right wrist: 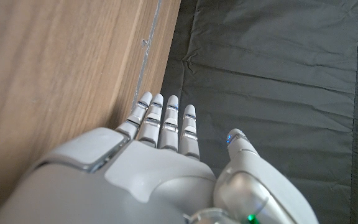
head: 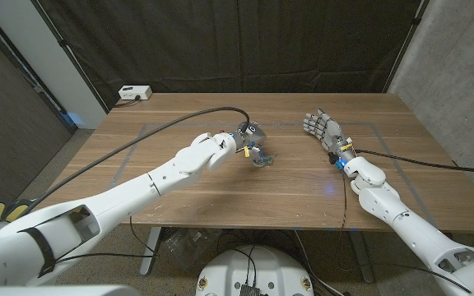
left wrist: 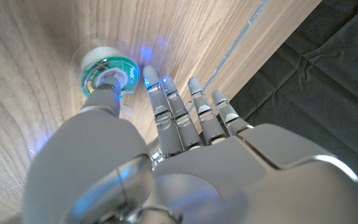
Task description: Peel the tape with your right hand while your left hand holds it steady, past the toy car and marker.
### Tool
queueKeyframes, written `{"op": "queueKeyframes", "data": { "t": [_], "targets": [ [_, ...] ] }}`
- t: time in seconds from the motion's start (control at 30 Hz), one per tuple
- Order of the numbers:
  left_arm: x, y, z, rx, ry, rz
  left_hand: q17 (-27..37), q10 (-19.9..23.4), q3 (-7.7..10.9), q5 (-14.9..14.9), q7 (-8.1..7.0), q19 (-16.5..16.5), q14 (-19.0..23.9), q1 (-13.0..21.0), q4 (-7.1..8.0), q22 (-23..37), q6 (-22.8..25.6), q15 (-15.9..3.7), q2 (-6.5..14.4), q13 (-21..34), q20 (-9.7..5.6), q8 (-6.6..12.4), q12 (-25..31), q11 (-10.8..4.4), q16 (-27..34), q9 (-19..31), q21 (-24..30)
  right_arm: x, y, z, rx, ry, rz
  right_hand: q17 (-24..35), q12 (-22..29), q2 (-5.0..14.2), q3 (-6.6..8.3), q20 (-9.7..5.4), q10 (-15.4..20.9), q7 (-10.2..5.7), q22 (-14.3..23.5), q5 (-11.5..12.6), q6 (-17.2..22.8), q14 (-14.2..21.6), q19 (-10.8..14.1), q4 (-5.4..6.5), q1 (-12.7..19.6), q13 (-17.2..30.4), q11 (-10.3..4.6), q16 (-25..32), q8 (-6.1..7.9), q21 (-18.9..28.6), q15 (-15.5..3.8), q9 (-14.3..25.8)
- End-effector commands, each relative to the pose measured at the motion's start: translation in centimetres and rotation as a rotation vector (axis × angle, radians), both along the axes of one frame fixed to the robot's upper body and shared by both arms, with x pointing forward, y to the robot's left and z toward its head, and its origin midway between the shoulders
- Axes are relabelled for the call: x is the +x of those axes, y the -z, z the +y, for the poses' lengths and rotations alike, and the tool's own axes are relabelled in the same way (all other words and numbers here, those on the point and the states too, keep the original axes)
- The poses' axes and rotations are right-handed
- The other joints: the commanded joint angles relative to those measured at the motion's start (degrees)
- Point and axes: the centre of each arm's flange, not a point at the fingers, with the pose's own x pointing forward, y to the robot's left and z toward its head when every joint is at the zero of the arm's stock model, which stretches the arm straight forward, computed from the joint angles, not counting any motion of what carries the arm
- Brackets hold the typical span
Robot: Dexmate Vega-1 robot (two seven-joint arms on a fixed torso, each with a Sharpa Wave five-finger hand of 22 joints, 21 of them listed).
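The left hand (head: 249, 141) was over the middle of the worktop (head: 220, 185), with the tape roll (head: 262, 159) just under its fingertips. In the left wrist view the thumb (left wrist: 104, 99) lay against the roll's (left wrist: 104, 71) green core while the other fingers (left wrist: 166, 106) were stretched straight beside it, their tips near its clear rim. Whether the thumb was truly pressing the roll down could not be told; no closed grasp around it was visible.

The right hand (head: 325, 130) was raised well apart from the roll, toward the right half of the worktop, its fingers (right wrist: 163, 121) extended and spread, holding nothing.

The step in hand looked like the steadying step: the left hand settling on the roll before any peeling. The next move would call for a firmer hold by the left hand, then the right hand crossing toward the roll to find the loose end. That end was not visible.

A toy car and marker could not be made out.

There was broad bare wood between the 2 hands, and more toward the near and right edges. A white box (head: 134, 93) sat at the far left corner, well clear. Cables (head: 401, 156) trailed over the worktop behind each wrist.
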Motion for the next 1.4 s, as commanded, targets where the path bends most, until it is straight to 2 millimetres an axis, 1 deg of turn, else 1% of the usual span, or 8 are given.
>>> {"op": "queueKeyframes", "data": {
  "t": [0.03, 0.17, 0.27, 0.37, 0.63, 0.83, 1.13, 1.4],
  "targets": [
    [-0.6, 0.3, 0.1, -0.020, -0.002, -0.091, 0.5, 2.6, -0.02, -0.4, 1.09, 0.8, 1.9, 0.2, 0.66, 0.3, 2.7, -6.82, 0.3, 0.6, 0.18, 1.38, 1.9, 0.56, 0.6, 0.7, 0.6, -0.1, -0.1, 0.1, -0.001, 0.000, 0.003, 0.1, 0.4, -0.08, 0.53, 0.01, 0.5, 0.14, 0.1, 0.1, 0.4, 0.6, 0.4, 0.15, -0.3, 0.3, -0.09, 0.3, 0.12, -0.1, -0.17, 0.3],
    [-0.7, 0.3, 0.1, -0.014, -0.019, -0.101, 0.6, 3.1, -0.84, -0.7, 2.77, 1.0, 2.8, -1.4, 1.63, 0.4, 3.9, -6.93, 0.1, 0.9, -0.36, 1.52, 2.7, 0.93, 0.6, 0.6, 0.9, -0.1, -0.1, 0.2, -0.003, 0.001, 0.004, 0.1, 0.4, -0.08, 0.54, 0.04, 0.5, 0.15, 0.1, 0.1, 0.5, 0.7, 0.4, 0.16, -0.3, 0.3, -0.09, 0.3, 0.11, -0.2, -0.17, 0.3],
    [-0.8, 0.5, 0.1, -0.004, -0.033, -0.097, 0.8, 2.0, -1.86, -1.1, 3.35, 0.8, 2.5, -3.9, 3.25, 0.5, 3.6, -6.78, 0.3, 1.2, -0.43, 0.55, 2.7, 1.84, 0.2, -0.1, 1.0, -0.2, -0.2, 0.2, -0.006, 0.003, 0.005, 0.1, 0.3, -0.09, 0.56, 0.05, 0.6, 0.09, 0.1, 0.1, 0.5, 1.0, 0.5, 0.18, -0.3, 0.3, -0.14, 0.3, 0.10, -0.2, -0.22, 0.3],
    [-0.7, 0.6, -0.1, 0.004, -0.051, -0.075, 0.8, 0.9, -2.53, -1.3, 2.50, 0.0, 1.8, -5.5, 4.26, 0.6, 2.0, -6.36, 0.4, 1.2, -0.05, -0.95, 2.7, 2.05, -0.4, -0.6, 0.8, -0.4, -0.2, 0.2, -0.007, 0.007, 0.004, 0.1, 0.4, -0.11, 0.57, 0.15, 0.7, 0.10, 0.1, 0.1, 0.6, 1.3, 0.8, 0.18, -0.4, 0.3, -0.07, 0.4, 0.09, -0.2, -0.12, 0.3],
    [-0.8, 0.8, -0.3, 0.038, -0.087, -0.075, 0.5, 2.1, -3.44, -1.2, 3.59, -0.1, 2.2, -4.8, 3.43, 0.8, 5.1, -6.61, -1.6, 1.5, 0.81, -0.87, 4.0, 2.09, -1.0, -1.0, 1.1, -0.6, -0.2, 0.2, 0.002, 0.022, -0.012, 0.1, 0.3, -0.14, 0.60, 0.40, 0.9, 0.17, 0.1, 0.1, 0.7, 1.9, 1.5, 0.21, -0.5, 0.3, -0.18, 0.6, 0.08, -0.2, -0.15, 0.3],
    [-1.2, 0.9, -0.7, 0.077, -0.116, -0.104, 0.5, 2.7, -3.21, -0.9, 4.77, 0.0, 3.1, -3.9, 3.12, 0.9, 7.4, -6.89, -1.3, 1.7, 0.89, -0.63, 4.7, 1.62, -1.0, -1.1, 1.4, -0.7, -0.1, 0.2, 0.004, 0.022, -0.019, 0.1, 0.3, -0.14, 0.60, 0.41, 1.0, 0.21, 0.1, 0.1, 0.8, 2.3, 1.7, 0.26, -0.6, 0.3, -0.13, 0.6, 0.06, -0.2, -0.15, 0.3],
    [-1.3, 1.2, -0.8, 0.093, -0.133, -0.110, 0.5, 1.5, -3.07, -0.8, 4.76, 0.0, 2.7, -3.6, 3.15, 1.0, 6.5, -6.87, -0.8, 1.8, 1.15, -1.63, 4.7, 1.80, -1.5, -1.3, 1.6, -0.8, 0.1, 0.2, 0.007, 0.025, -0.039, 0.2, 0.4, -0.15, 0.58, 0.92, 1.6, 0.23, 0.2, 0.1, 1.1, 3.1, 2.5, 0.42, -0.8, 0.3, 0.01, 0.8, 0.07, -0.2, -0.12, 0.3],
    [-1.5, 1.7, -0.6, 0.092, -0.153, -0.150, 0.9, 0.9, -3.21, -1.1, 5.54, -0.4, 2.4, -5.5, 4.86, 1.3, 6.4, -6.28, 1.1, 1.7, 1.21, -2.53, 4.8, 2.80, -1.7, -1.4, 1.9, -1.1, 0.3, 0.3, 0.005, 0.031, -0.047, 0.2, 0.6, -0.14, 0.55, 1.27, 2.4, 0.20, 0.2, 0.1, 1.6, 4.3, 3.2, 0.63, -1.1, 0.3, 0.01, 1.1, 0.16, -0.1, -0.25, 0.3]
  ]
}}
